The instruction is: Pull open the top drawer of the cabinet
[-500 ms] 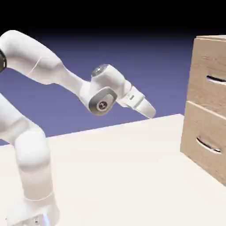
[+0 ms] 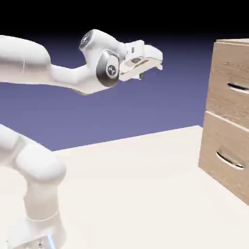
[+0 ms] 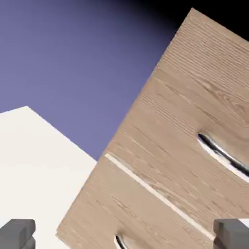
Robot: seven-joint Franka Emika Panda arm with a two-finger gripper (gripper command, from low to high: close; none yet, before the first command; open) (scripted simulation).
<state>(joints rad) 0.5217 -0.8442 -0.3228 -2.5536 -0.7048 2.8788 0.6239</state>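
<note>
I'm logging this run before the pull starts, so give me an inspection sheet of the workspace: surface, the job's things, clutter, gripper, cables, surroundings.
Surface: pale table, bare where it shows.
Job's things: the cabinet stands at the exterior view's right. The top drawer looks flush with the front, and its silver handle is untouched. A lower drawer with a like handle sits beneath.
Clutter: nothing seen.
Gripper: the gripper is raised to about the top drawer's height, well short of the cabinet. The hand view shows its fingertips spread wide with nothing between them, so it is open.
Cables: nothing seen.
Surroundings: plain blue-violet backdrop, dark toward the top.
</note>
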